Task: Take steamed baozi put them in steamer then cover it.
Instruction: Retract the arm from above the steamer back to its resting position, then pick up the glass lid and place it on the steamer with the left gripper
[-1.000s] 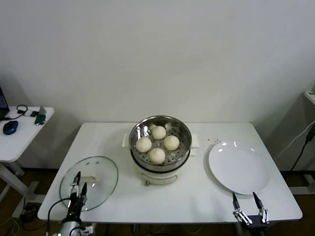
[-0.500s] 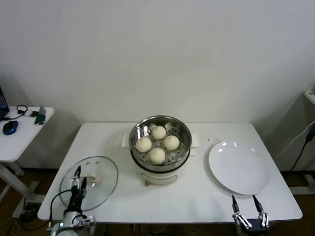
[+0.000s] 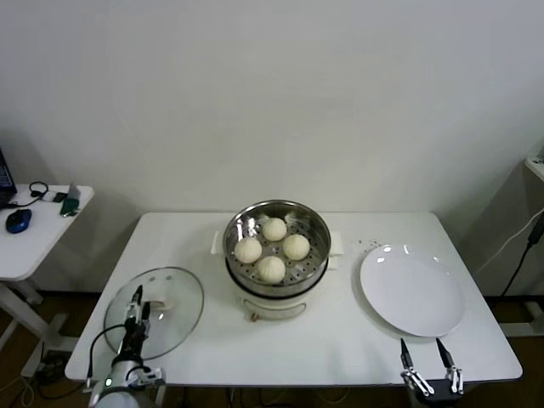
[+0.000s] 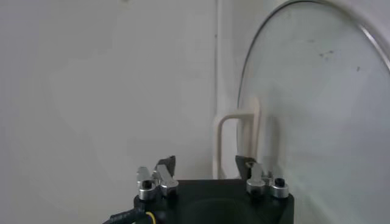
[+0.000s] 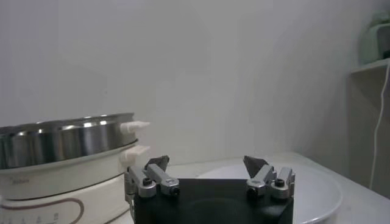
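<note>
Several cream-white baozi (image 3: 271, 269) lie inside the shiny steamer (image 3: 276, 246) on its white base at the table's middle. The glass cover (image 3: 155, 313) lies flat at the front left, its pale handle (image 3: 159, 303) at the centre. My left gripper (image 3: 136, 310) hangs over the cover beside the handle. In the left wrist view the handle (image 4: 237, 143) stands just beyond the left gripper (image 4: 205, 164), close to one fingertip (image 4: 245, 163), with the jaws apart and nothing held. My right gripper (image 3: 425, 361) waits open at the table's front right edge.
A bare white plate (image 3: 413, 289) sits on the right of the table, just beyond the right gripper. The right wrist view shows the steamer's wall (image 5: 67, 137) and the plate's rim (image 5: 304, 182). A side table (image 3: 34, 229) with small items stands far left.
My left gripper has moved farther over the cover toward its handle, and its fingers have drawn somewhat closer together. The right gripper has barely shifted.
</note>
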